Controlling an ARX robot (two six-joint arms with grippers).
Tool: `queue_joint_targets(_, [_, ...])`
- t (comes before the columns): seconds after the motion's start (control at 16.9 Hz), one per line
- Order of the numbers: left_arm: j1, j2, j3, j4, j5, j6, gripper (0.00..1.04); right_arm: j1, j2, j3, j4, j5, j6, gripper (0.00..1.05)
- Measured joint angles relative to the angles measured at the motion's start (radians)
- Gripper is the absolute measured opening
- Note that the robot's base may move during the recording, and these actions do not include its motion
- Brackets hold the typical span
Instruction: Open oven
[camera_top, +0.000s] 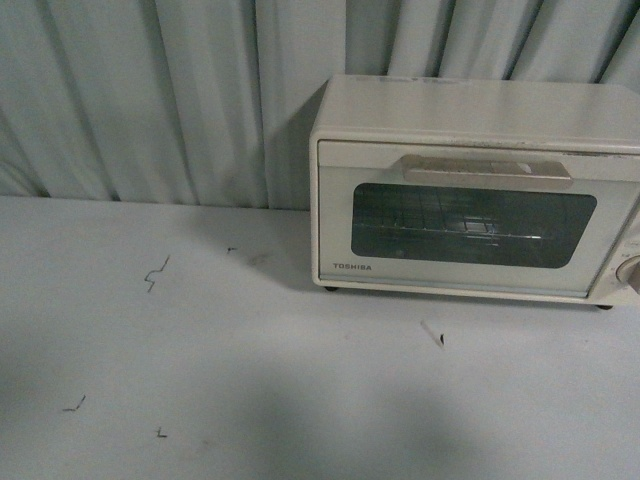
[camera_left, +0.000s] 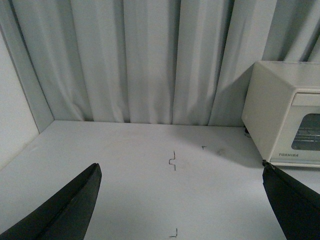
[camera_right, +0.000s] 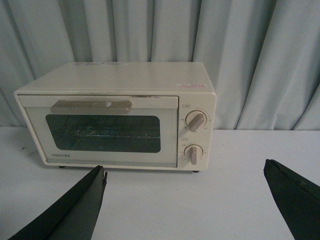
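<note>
Nearest to me, the black, wedge-fingered left claw (camera_left: 181, 169) hangs over the desk with its two fingers (camera_left: 65, 210) spread wide and nothing between them. The matching black right claw (camera_right: 185, 166) is just as wide apart and grips nothing; it faces the front of the oven but stays well clear of it. Neither arm shows from the body camera.

Below them stretches the flat, pale grey-white desk (camera_top: 300, 400), in shadow along its near edge. A few small dark scratch marks (camera_top: 155, 275) dot it from about 9 to 11 o'clock, and one more short mark (camera_top: 437, 338) lies near the oven's front.

Further back, at about 1 o'clock on the desk, stands the small boxy cream-white toaster oven (camera_top: 470, 110) on its dark feet. Its door is shut, flush with the body. A flat beige bar handle (camera_top: 488, 170) runs along the top of the door, above the dark glass window (camera_top: 470, 225), through which a thin wire rack (camera_top: 450, 228) shows. The "TOSHIBA" lettering (camera_top: 352, 267) sits at the door's 7 o'clock corner. Two beige round knobs (camera_right: 196, 121) are stacked on the panel at the oven's 3 o'clock side.

Behind everything hangs a pale grey-green pleated curtain (camera_top: 150, 100), close behind the oven.
</note>
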Motion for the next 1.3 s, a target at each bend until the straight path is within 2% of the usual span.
queue_joint_targets(0.06, [-0.008,0.008,0.0,0.018,-0.005,-0.001,0.98,0.0,0.0,0.0,0.0,0.0,0.0,0.98])
queue_joint_targets(0.12, [-0.08,0.109,0.025,0.139,-0.067,-0.029,0.98,0.0,0.0,0.0,0.0,0.0,0.0,0.98])
queue_joint_targets(0.24, [-0.241,0.37,0.159,0.296,-0.097,-0.131,0.98,0.0,0.0,0.0,0.0,0.0,0.0,0.98])
queue_joint_targets(0.3, [-0.311,0.531,0.261,0.359,-0.058,-0.218,0.98,0.0,0.0,0.0,0.0,0.0,0.0,0.98])
queue_joint_targets(0.35, [-0.379,0.743,0.39,0.35,-0.04,-0.35,0.98,0.0,0.0,0.0,0.0,0.0,0.0,0.98])
queue_joint_targets(0.41, [-0.413,0.91,0.485,0.32,0.029,-0.475,0.98,0.0,0.0,0.0,0.0,0.0,0.0,0.98])
queue_joint_targets(0.47, [-0.43,1.12,0.605,0.296,0.126,-0.643,0.98,0.0,0.0,0.0,0.0,0.0,0.0,0.98])
queue_joint_targets(0.59, [-0.446,1.388,0.774,0.254,0.253,-0.9,0.98,0.0,0.0,0.0,0.0,0.0,0.0,0.98])
queue_joint_targets(0.77, [-0.444,1.588,0.863,0.23,0.346,-1.068,0.98,0.0,0.0,0.0,0.0,0.0,0.0,0.98])
queue_joint_targets(0.89, [-0.432,1.705,0.879,0.244,0.393,-1.149,0.98,0.0,0.0,0.0,0.0,0.0,0.0,0.98])
queue_joint_targets(1.01, [-0.437,1.763,0.873,0.257,0.394,-1.174,0.98,0.0,0.0,0.0,0.0,0.0,0.0,0.98])
queue_joint_targets(1.3, [-0.511,1.864,0.908,0.245,0.406,-1.132,0.98,0.0,0.0,0.0,0.0,0.0,0.0,0.98])
